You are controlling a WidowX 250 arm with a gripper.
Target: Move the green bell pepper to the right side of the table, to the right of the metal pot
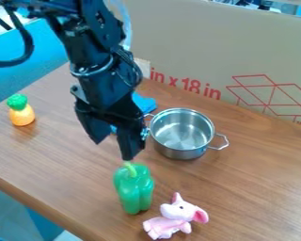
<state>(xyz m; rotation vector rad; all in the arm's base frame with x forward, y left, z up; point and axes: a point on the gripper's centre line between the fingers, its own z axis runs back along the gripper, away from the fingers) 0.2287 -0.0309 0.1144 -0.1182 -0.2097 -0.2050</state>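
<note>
The black hand hangs open above the counter, its two fingers parted and holding nothing, one fingertip near the stem of the upright green bell pepper. A pink plush elephant lies just beside the pepper, toward the counter's near edge. The two-handled metal pot stands near the hand, a blue cloth behind it; a toy pineapple stands well apart, at the left of the view.
</note>
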